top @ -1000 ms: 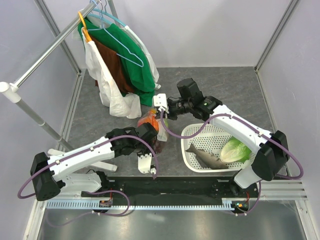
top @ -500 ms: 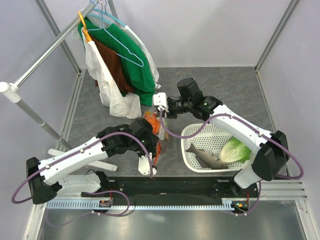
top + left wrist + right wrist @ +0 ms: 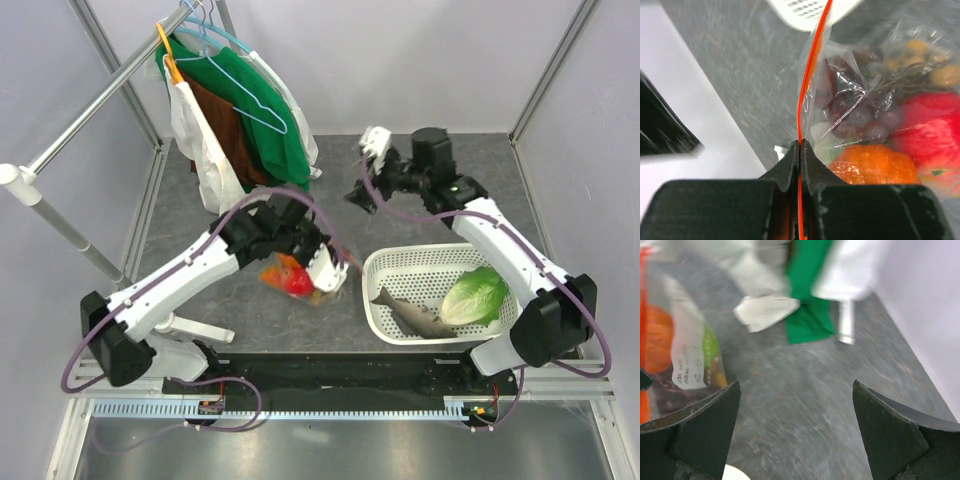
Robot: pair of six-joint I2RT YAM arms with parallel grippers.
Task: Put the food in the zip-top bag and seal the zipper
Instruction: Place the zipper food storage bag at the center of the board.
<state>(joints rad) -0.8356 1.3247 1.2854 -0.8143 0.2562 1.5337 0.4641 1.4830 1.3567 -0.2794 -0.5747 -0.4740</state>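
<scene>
We pinch zipper (image 3: 799, 122) in left gripper (image 3: 800, 147), strip running straight ahead from jaws; right gripper (image 3: 366, 168) gapes empty (well apart, left nearer).

**What you can't really make out**

Left wrist cam: the zipper (image 3: 809, 75) vanishes between the pads of the left gripper (image 3: 800, 146). The bag (image 3: 865, 65) runs off the right edge, and the basket (image 3: 802, 7) is just a blurry sliver up top. Right wrist cam is smeared all over: the clothes (image 3: 807, 295) are colour blobs, and the bag is cut off on the left.
</scene>
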